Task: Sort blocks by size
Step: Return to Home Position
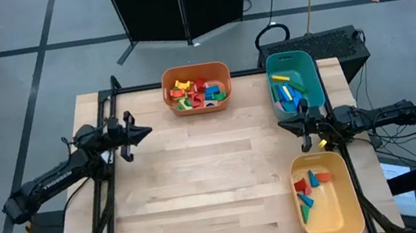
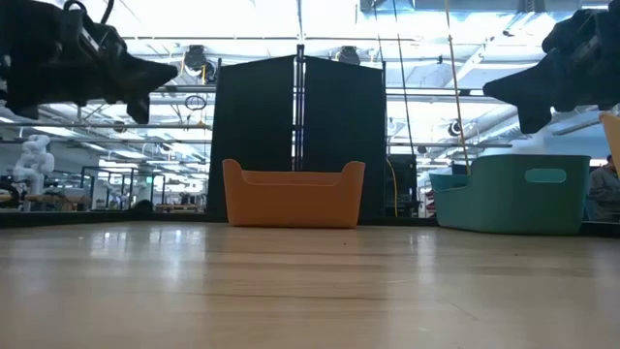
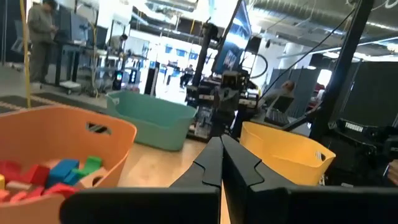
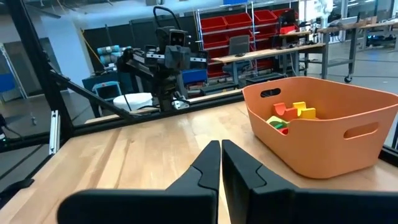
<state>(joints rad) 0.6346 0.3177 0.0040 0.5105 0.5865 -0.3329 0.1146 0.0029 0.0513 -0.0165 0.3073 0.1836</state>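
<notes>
Okay, blocks (image 1: 198, 91) all sit in bins, none on the table (image 1: 210, 182). There is a mixed heap of red, yellow, green and blue in the orange bin (image 1: 193, 68) at the far edge, middle. A few blue, green and yellow ones lie in the teal bin (image 1: 292, 57) at the far right corner, and red, blue and green ones in the yellow bin (image 1: 337, 214) at the near right.

Left pincer (image 1: 147, 131) hangs above the table's left side, fingers pressed together, nothing in it. Right pincer (image 1: 282, 124) hovers at the right edge between the teal and yellow bins, just at the teal bin's near end. It is likewise closed flat and empty.

Risks, as I judge them: the right arm is tight against two bins — a pull-back that drops or swings could clip a rim and shove or tip a bin, spilling sorted blocks. The left arm has free room, so little risk there. If more sorting were wanted, the orange heap is crowded, so a grab could catch two at once.

Hard to make out:
- Block lengths are too small to compare, so I can't check the sort.
- The right arm covers the teal bin's near end.
- A yellow speck (image 1: 321, 143) shows under that arm — block or arm part, can't tell.
- The low view shows only bin walls, no contents, and the yellow bin is cut off there.
</notes>
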